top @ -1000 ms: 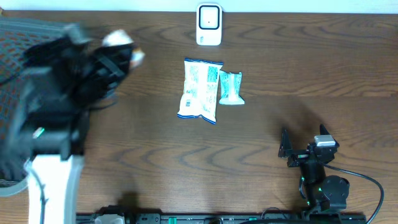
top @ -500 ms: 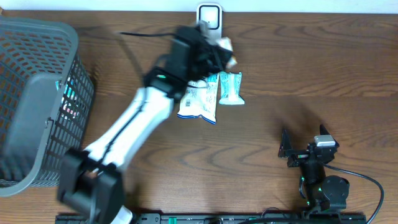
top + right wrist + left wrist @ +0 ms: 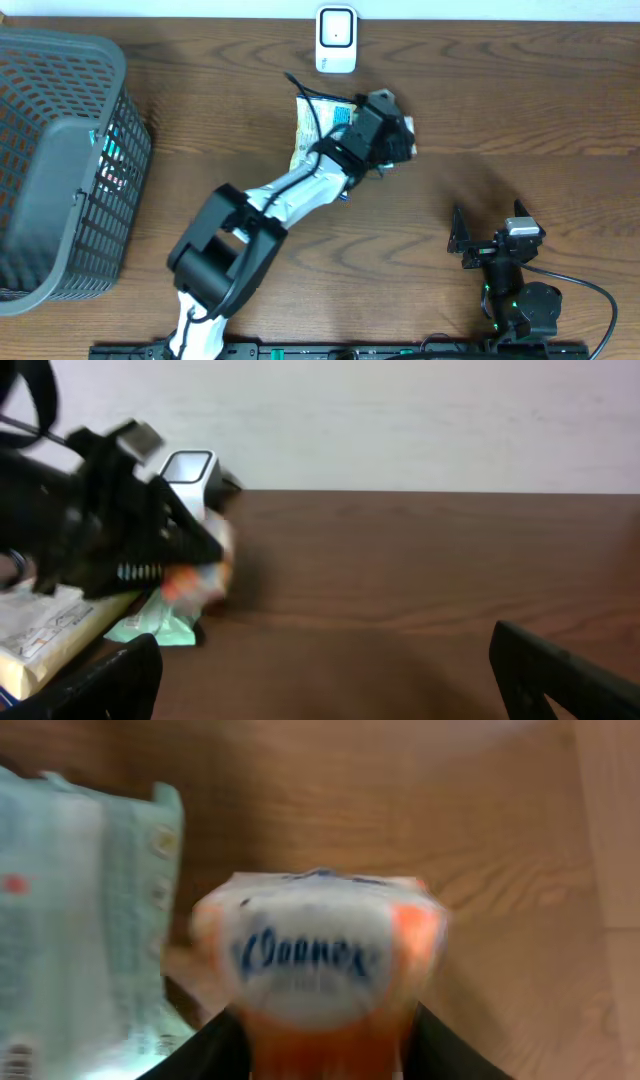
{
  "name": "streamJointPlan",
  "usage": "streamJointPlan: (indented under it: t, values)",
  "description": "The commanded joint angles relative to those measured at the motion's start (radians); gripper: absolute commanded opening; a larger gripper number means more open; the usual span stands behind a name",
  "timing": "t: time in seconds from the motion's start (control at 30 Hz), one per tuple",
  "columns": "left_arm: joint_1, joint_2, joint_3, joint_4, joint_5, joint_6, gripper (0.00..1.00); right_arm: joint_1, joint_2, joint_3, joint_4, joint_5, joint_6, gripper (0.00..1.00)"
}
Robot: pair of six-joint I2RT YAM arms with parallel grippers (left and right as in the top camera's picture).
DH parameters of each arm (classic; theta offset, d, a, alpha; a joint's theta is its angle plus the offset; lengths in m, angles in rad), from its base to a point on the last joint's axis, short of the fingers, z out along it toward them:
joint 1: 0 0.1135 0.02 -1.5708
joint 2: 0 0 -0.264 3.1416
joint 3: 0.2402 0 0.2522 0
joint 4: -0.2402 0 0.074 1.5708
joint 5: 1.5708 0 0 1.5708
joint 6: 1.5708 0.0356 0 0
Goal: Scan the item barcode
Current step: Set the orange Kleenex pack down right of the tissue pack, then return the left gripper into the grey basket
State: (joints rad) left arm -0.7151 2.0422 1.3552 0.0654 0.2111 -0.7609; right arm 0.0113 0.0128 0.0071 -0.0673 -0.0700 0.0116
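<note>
Tissue pack [image 3: 320, 960]: orange and white, with blue lettering. It sits between the left end effector's fingers, over the middle of the tabletop [image 3: 500, 100], on the right side of the two packets.
Left end effector [image 3: 325, 1045]: a dark finger [image 3: 205, 1045] flanks each side of the pack. They grip it and hold it above the tabletop.
Left arm: stretched diagonally from the near edge toward the centre, crossing over the lower part of the white packet [image 3: 305, 130].
Right end effector [image 3: 487, 222]: fingers spread wide and empty, low at the near right and well apart from the pack.
Scanner [image 3: 336, 40]: white and upright at the far tabletop edge against the wall, beyond the packets and to the left of the pack.
Teal packet [image 3: 160, 622]: lies flat just beside the white packet and directly under the left end effector.
Basket [image 3: 40, 200]: grey mesh that fills the left edge and stands upright.
Open room: bare wood spans the whole right half, between the pack and the right end effector and out to the right edge.
Near edge: a dark rail runs along it, holding both arm bases.
</note>
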Motion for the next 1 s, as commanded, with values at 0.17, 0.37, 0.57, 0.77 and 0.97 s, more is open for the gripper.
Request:
streamJointPlan:
  t: [0.17,0.37,0.57,0.77,0.97]
  values:
    - [-0.005,0.010,0.019,0.015,-0.043,0.004,0.76,-0.005,-0.005,-0.001,-0.004,0.008,0.010,0.99]
    - [0.017,-0.013,0.020,0.014,-0.027,0.005,0.77,-0.005,-0.005,-0.001,-0.004,0.008,0.010,0.99]
    - [0.109,-0.172,0.020,-0.052,0.060,0.110,0.77,-0.005,-0.005,-0.001,-0.004,0.008,0.010,0.99]
    - [0.224,-0.416,0.020,-0.253,0.077,0.218,0.77,-0.005,-0.005,-0.001,-0.004,0.008,0.010,0.99]
    - [0.373,-0.680,0.020,-0.453,0.074,0.283,0.77,-0.005,-0.005,-0.001,-0.004,0.008,0.010,0.99]
